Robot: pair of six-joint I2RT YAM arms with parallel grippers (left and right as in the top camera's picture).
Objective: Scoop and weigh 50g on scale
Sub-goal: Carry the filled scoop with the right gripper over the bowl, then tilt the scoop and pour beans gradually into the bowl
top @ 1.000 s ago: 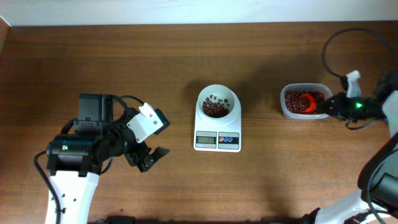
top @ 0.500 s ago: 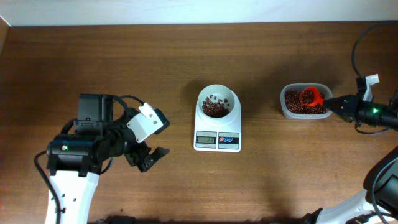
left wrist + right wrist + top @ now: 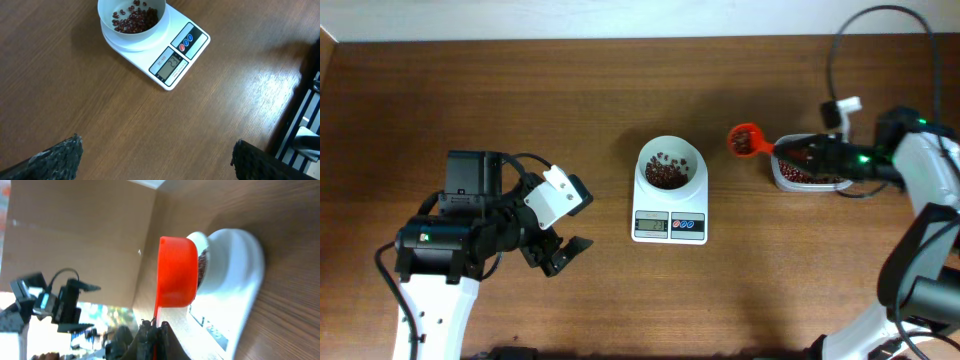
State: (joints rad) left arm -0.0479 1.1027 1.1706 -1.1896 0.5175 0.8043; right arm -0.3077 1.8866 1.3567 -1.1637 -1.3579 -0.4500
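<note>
— Left claw (image 3: 574, 222), entry one: pose and state?
— Arm folded low, left of the scale (image 3: 669, 226) and well apart from it. The wrist is turned so the fingers face the scale across the brown table (image 3: 470, 90). Jaws spread wide, nothing held, nothing touched.
— Scale, entry two?
— White, with a display and three buttons on its front panel. A round bowl (image 3: 692, 158) sits on top, with a small heap of reddish-brown beans (image 3: 666, 177) in its bottom.
— Right of the scale?
— Orange-red scoop (image 3: 743, 139), lifted, just right of the bowl's rim, between the scale and a clear tub (image 3: 778, 178) that holds more beans. The scoop is loaded with beans.
— Right claw (image 3: 788, 151), last entry?
— Forearm stretched level from the far right toward the scale, passing over the tub. Claw clenched on the scoop's handle.
</note>
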